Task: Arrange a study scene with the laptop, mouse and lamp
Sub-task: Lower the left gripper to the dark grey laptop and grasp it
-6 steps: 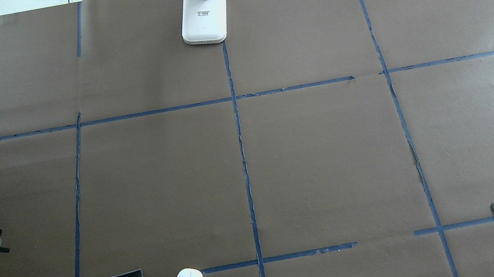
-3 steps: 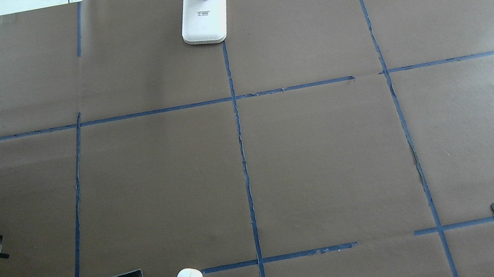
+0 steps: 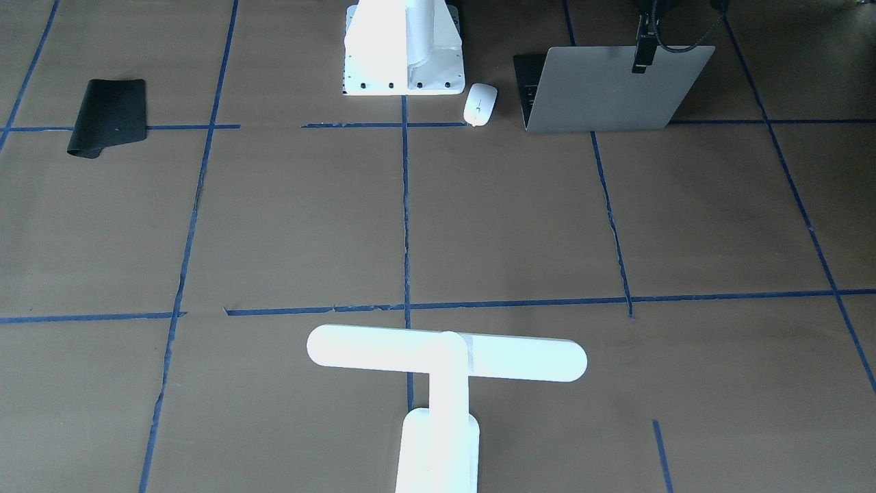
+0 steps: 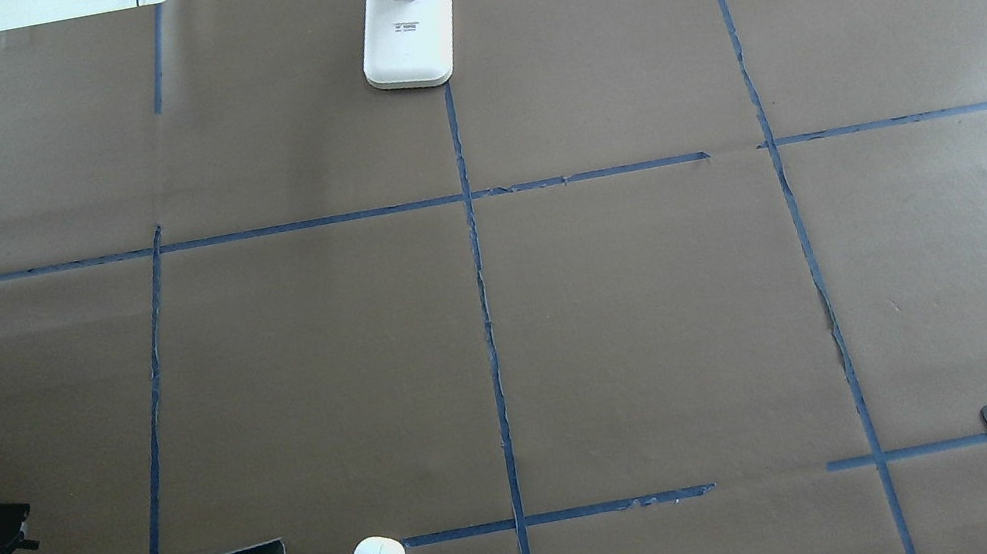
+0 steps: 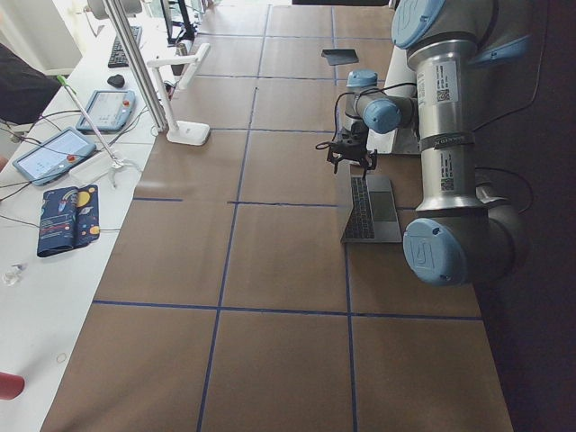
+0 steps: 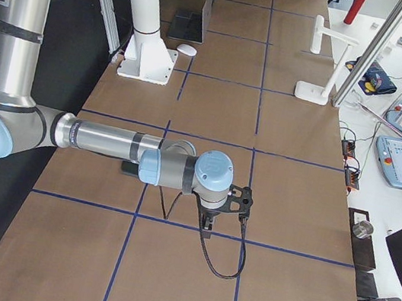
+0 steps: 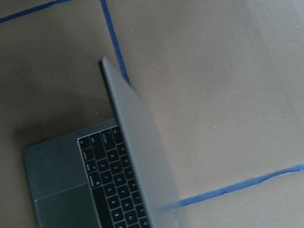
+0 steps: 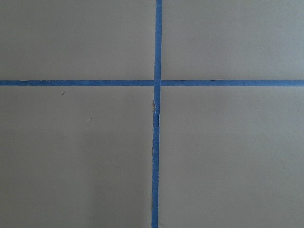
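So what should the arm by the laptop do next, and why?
Probably ease the left gripper down onto the top edge of the laptop lid and close on it. It hangs right at that edge, and the laptop sits at the table edge, so it likely needs moving.

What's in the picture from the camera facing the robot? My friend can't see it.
An open grey laptop stands at the top right of a brown table crossed by blue tape, a dark left claw at its lid's top edge and a white mouse beside it. A white T-shaped lamp stands bottom centre; a black mat lies top left.
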Robot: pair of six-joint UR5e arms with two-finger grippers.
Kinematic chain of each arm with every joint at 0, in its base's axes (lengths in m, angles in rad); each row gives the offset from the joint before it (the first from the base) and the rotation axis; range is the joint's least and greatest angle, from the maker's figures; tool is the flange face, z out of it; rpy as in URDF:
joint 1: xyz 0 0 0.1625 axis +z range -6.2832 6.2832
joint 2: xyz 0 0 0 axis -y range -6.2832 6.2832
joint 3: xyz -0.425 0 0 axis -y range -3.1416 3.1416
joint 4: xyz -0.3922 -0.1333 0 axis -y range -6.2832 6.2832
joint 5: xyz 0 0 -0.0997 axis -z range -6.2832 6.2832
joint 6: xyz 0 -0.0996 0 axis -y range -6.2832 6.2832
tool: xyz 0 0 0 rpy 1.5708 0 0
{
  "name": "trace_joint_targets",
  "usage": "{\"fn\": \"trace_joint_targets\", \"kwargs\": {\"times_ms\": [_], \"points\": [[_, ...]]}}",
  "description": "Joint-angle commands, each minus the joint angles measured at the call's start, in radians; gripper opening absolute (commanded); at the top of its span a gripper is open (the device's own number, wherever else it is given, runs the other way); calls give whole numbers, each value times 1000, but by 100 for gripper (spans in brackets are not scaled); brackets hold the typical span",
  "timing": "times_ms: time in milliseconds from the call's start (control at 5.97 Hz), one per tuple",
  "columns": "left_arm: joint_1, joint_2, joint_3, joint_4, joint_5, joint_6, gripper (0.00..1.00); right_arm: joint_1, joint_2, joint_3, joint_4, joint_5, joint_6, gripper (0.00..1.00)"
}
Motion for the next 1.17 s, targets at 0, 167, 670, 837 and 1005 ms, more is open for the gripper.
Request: {"fn": "trace_joint_targets", "kwargs": {"times_ms": [0, 167, 670, 837, 1005], "points": [[32, -3, 3, 6, 4, -27, 100, 1, -5, 0, 0, 0, 0, 100], [31, -3, 3, 8, 6, -36, 92, 1, -5, 0, 0, 0, 0, 100], [29, -10, 3, 14, 26, -54, 3, 1, -6, 2, 0, 0, 0, 100], [8, -20, 3, 15, 24, -54, 0, 1, -6, 2, 0, 1, -2, 100], [-39, -20, 2, 16, 24, -53, 0, 1, -6, 2, 0, 1, -2, 100]]}}
